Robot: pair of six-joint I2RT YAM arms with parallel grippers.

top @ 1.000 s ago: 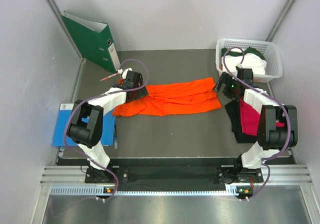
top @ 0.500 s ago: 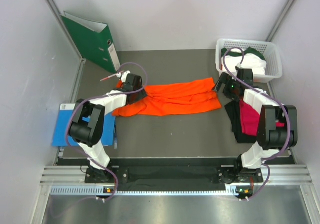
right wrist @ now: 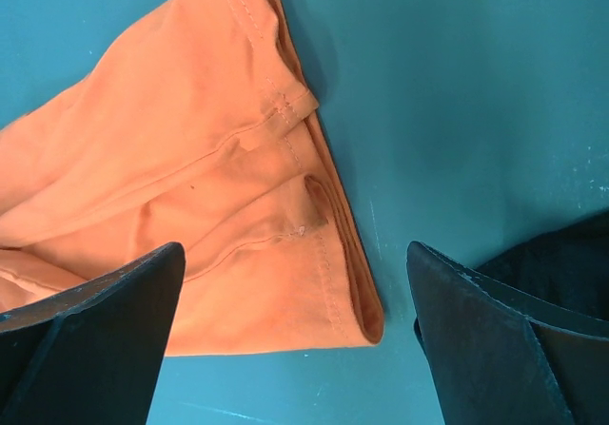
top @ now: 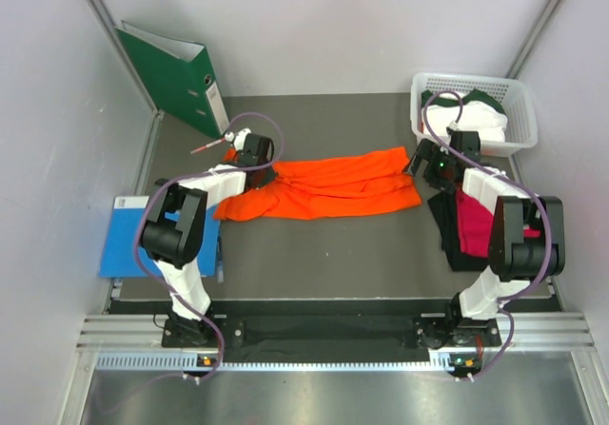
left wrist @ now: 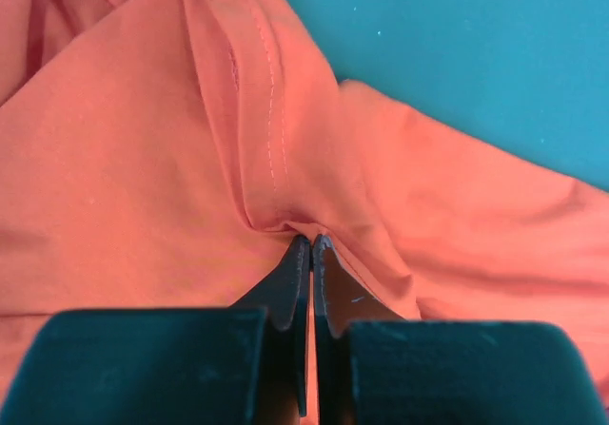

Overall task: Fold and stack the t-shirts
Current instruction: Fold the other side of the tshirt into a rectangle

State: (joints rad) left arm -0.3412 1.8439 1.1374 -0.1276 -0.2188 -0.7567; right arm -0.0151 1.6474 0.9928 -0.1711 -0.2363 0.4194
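**A:** The jaws of the left gripper (left wrist: 311,246) are pressed together. A pucker of the orange shirt (top: 333,185) runs straight into their tips, so it looks pinched on a thin fold. A second ago they stood wide apart.

**B:** And the other one?

**A:** The right gripper (right wrist: 293,254) is unchanged. Its jaws are spread as far as they go, gripping nothing, over the shirt's right-hand corner at centre right of the overhead view.

**B:** What does that mean for the folding?

**A:** One end is caught and the other is not. I'd judge that an even lift has to wait for the right side. The shirt itself lies stretched across the middle of the table (top: 333,263), much as before.

**B:** What is the cloth like?

**A:** It is a thin, soft, matte knit. In the left wrist view a hem with two rows of stitching bends down into the pinch, and wrinkles fan out from it. The right wrist view shows a stitched hem and a rounded, doubled edge. It will probably sag rather than hold its shape.

**B:** Where are the rest?

**A:** A pink shirt (top: 473,223) lies against a black shirt (top: 443,218) at the right, partly under the arm. A white shirt (top: 481,118) sits in the basket (top: 520,111) at upper right.
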